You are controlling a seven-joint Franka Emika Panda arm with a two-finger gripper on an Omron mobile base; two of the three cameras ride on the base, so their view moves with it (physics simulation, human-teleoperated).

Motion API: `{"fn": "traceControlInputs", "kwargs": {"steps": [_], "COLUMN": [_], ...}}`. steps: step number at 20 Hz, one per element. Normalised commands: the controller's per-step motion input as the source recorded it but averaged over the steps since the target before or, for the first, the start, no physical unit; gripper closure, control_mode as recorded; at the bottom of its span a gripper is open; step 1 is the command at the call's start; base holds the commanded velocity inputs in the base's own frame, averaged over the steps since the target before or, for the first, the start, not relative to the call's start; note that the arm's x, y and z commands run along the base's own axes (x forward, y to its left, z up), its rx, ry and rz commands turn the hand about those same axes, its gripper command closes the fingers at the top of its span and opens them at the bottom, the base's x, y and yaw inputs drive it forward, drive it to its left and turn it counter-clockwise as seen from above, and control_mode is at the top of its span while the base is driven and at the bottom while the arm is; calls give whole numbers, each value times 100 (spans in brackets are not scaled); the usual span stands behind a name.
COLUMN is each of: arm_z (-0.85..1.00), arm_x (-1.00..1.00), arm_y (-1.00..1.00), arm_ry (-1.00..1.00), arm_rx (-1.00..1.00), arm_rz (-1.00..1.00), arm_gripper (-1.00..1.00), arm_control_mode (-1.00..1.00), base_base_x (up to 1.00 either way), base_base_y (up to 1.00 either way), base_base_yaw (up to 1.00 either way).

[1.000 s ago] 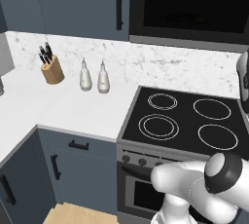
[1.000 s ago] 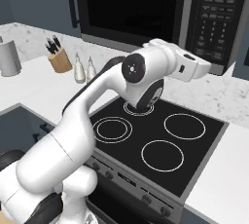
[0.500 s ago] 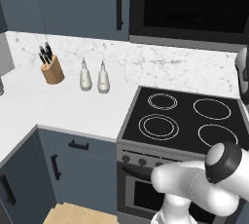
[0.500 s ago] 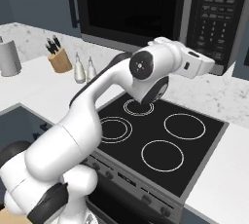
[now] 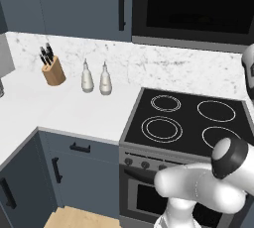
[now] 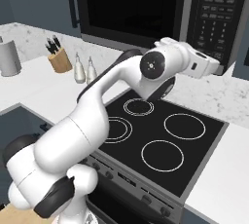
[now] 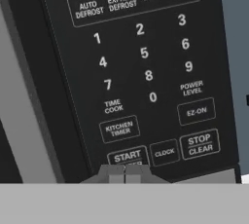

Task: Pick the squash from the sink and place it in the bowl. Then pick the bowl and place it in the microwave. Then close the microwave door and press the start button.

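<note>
The microwave (image 6: 146,11) sits above the stove with its door (image 6: 129,9) closed, the dark glass showing nothing inside. In the hand view its keypad is close up, and the START button (image 7: 127,157) lies just above my gripper (image 7: 125,173), whose two tips are pressed together, shut on nothing. From the right base view my gripper (image 6: 222,68) points at the lower edge of the control panel (image 6: 218,18). The squash, the bowl and the sink are out of view.
The black stove top (image 6: 160,135) with several burner rings lies under the arm. A knife block (image 5: 52,71) and two pale bottles (image 5: 95,78) stand on the white counter (image 5: 74,113). A grey canister (image 6: 9,58) stands at far left.
My hand has edged to the right and closer to the microwave's control panel. The jaws have stayed shut.
</note>
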Motion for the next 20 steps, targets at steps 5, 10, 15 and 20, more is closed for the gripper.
{"fn": "traceControlInputs", "kwargs": {"steps": [5,10,15,20], "arm_z": [-9,-5,-14,-24], "arm_x": [12,14,21,59], "arm_y": [-10,-7,-10,-13], "arm_ry": [0,0,0,1], "arm_rx": [4,4,5,5], "arm_rz": [4,4,4,5], "arm_gripper": [100,100,100,100], "arm_control_mode": [-100,-100,-100,-100], "base_base_x": [0,0,0,0], "base_base_y": [0,0,0,0], "base_base_yaw": [0,0,0,0]}}
